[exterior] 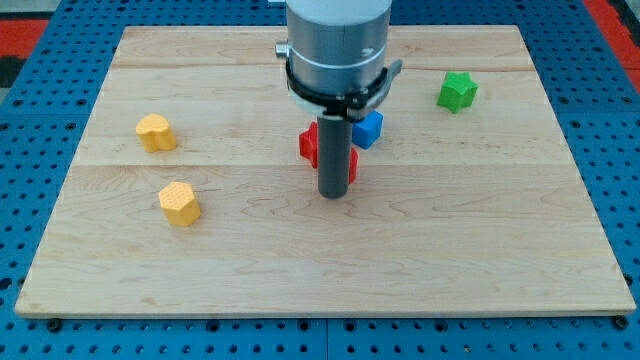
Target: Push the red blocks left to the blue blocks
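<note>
Jaws are absent on this rig, so nothing stands apart, together or clamped; a straight dark rod ends in my tip (pixel 333 195), resting on the counter (pixel 430 250) just below the frame's centre. Largest is that pale wooden counter, which looks smooth, so blocks should slide freely. Next, the red blocks (pixel 311 143) sit at centre, touching or nearly touching the rod, one showing on its left and a sliver on its right; their shapes are mostly hidden. I judge them light, rigid and prone to spin if pushed off-centre, so contact belongs squarely on their right faces. One blue block (pixel 369 129) lies just right of the rod, close beside the reds; no other blue shows, and more may hide behind the arm. A green block (pixel 457 91) sits in the upper right, well apart. Two yellow blocks, one (pixel 155 132) at middle left and another (pixel 180 203) below it, lie on any leftward run and could be struck.
</note>
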Controlling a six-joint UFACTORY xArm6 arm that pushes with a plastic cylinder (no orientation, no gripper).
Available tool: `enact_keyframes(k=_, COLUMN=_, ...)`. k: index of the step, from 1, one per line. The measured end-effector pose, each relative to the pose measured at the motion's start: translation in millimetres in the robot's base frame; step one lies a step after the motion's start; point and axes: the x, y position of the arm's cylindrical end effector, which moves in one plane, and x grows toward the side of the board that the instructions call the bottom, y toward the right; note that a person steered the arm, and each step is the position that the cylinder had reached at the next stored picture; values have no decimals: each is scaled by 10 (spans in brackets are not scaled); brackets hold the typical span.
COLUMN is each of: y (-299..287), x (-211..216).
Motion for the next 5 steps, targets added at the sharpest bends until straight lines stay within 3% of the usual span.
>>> enact_keyframes(k=1, y=-179, x=-279)
enact_keyframes(k=4, y=328, x=55)
enact_keyframes(k=5, y=291, x=-143)
